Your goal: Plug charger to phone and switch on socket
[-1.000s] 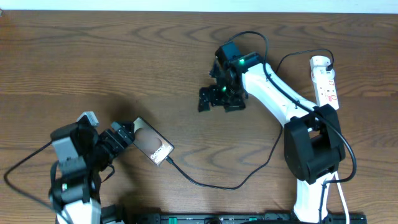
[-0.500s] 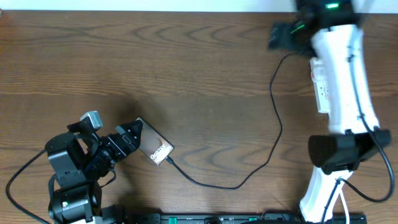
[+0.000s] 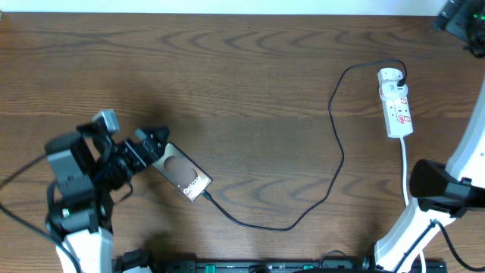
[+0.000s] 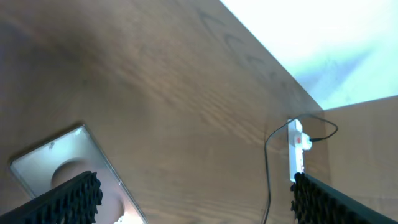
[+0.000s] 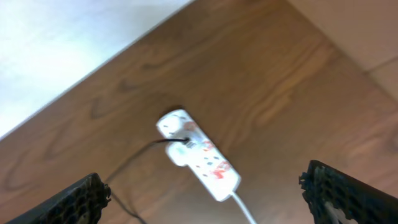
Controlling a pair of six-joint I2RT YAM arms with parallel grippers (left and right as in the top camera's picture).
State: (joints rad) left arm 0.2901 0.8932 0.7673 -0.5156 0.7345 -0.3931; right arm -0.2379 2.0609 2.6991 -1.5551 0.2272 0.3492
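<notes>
While its two fingers stand wide apart with nothing between them, the left gripper [image 3: 154, 141] sits at the upper-left end of the phone [image 3: 184, 173]; no fingertip touches it. Seen from the left wrist camera, the left gripper [image 4: 199, 205] has its black pads at the lower corners, and the phone [image 4: 59, 158] lies flat on the wood near the left pad.

The right gripper [image 5: 205, 199] is likewise spread and empty, held high above the socket [image 5: 199, 155]; from overhead only a dark piece of it shows at the top right corner.

The phone lies face down and slanted on the table [image 3: 227, 76], in the lower left part. The charger [image 3: 331, 102] meets the phone's lower-right end, loops across the wood and climbs to the socket [image 3: 396, 106], where its black plug sits in the far end. The socket lies at the right side, well apart from the phone, with its white lead [image 3: 405, 163] trailing toward the right arm's base.
</notes>
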